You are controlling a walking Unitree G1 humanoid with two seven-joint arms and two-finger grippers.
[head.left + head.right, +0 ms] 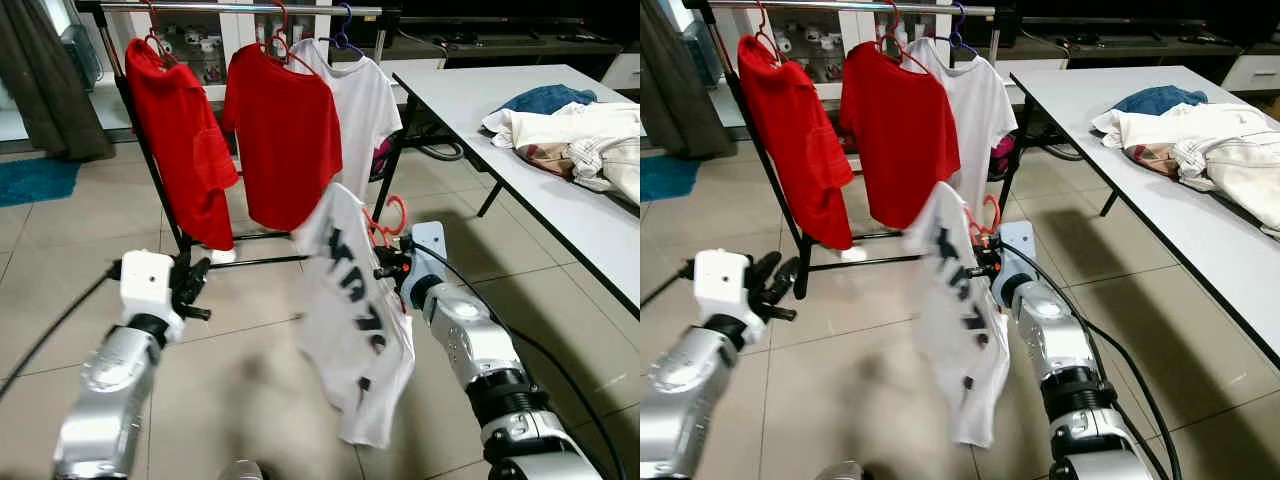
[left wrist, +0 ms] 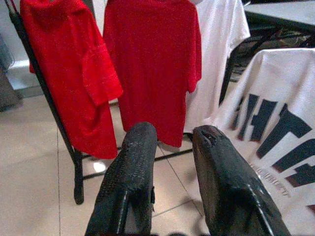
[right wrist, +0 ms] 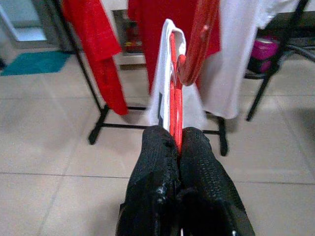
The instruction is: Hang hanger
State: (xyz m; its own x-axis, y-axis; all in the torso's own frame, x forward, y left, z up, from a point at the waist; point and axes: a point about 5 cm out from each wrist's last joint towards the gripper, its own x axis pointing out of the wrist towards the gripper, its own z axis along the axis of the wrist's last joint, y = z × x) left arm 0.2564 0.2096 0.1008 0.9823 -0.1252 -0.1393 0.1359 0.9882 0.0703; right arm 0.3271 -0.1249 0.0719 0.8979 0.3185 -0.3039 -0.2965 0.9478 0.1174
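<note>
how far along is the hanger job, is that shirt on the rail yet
Not yet. Done: three shirts, two red and one plain white, already hang on the rack rail. In hand: the right gripper is shut on the red hanger carrying the white printed shirt, held out short of the rack. The left gripper is open and holds nothing. Left: raise the hook onto the rail and let go.

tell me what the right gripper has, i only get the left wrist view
Observer: The right gripper is shut on a red hanger carrying the white printed shirt.
Operator: room on the rail
Observer: The rail holds three shirts, with bare bar past the white shirt.
Operator: anything on my right side
Observer: A white table with a pile of clothes.
</note>
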